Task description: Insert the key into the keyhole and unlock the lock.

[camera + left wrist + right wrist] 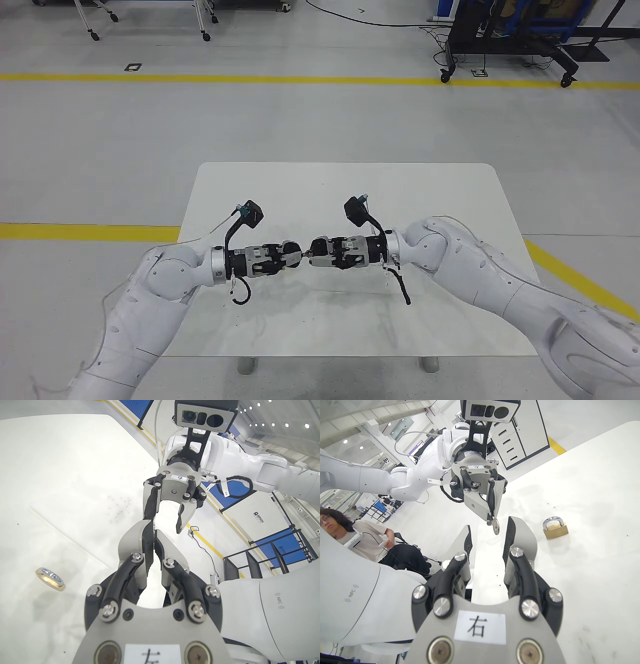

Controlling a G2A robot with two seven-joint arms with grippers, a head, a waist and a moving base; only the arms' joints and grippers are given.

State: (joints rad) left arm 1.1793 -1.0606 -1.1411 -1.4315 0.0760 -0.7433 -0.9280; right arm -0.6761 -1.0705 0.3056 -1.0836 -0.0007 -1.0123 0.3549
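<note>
- Left gripper (153,532) is pinching the key (496,526) right at its fingertips, fingers closed down on it, the round holed end poking out free.
- Right gripper (488,537) is facing it nose to nose above the table (350,180), fingers part open and holding nothing, with the key just in front of that open gap.
- Padlock (556,530) is standing upright on the table off to one side, its shackle looking closed, apart from both grippers.
- I'm reading that key as light, thin, stiff, slick metal. The flat round end is the place to take it, leaving the blade bare.
- Padlock is looking dense, rigid and smooth, and likely to slide, so grip it across the brass body's flat faces.
- Counting up: one key, one padlock, two grippers.
</note>
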